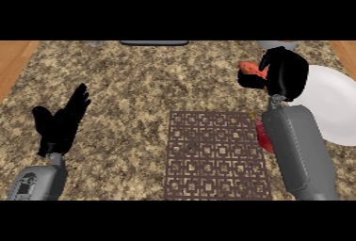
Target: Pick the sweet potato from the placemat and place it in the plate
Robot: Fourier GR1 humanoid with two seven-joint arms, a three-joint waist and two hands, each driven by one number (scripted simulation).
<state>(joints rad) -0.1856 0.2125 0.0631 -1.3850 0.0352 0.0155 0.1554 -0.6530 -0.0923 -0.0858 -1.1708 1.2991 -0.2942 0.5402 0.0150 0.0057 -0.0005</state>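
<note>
While our right hand (284, 70) curls round the sweet potato (248, 68) beside the plate's (334, 103) rim, off the placemat (217, 155), our left hand (61, 123) rests with fingers straight.

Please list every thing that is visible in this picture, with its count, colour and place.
sweet potato: one, orange-red, held in the right hand, left of the plate's rim
plate: one, white, at the right edge of the counter
placemat: one, brown with a square pattern, lower centre
red object: one, partly hidden by the right forearm at the placemat's right edge; cannot identify
counter: one, speckled brown-beige, fills the view
dark object: one, at the top edge, cut off
left hand: one, black, open, resting at the left
right hand: one, black, curled round the sweet potato
</note>
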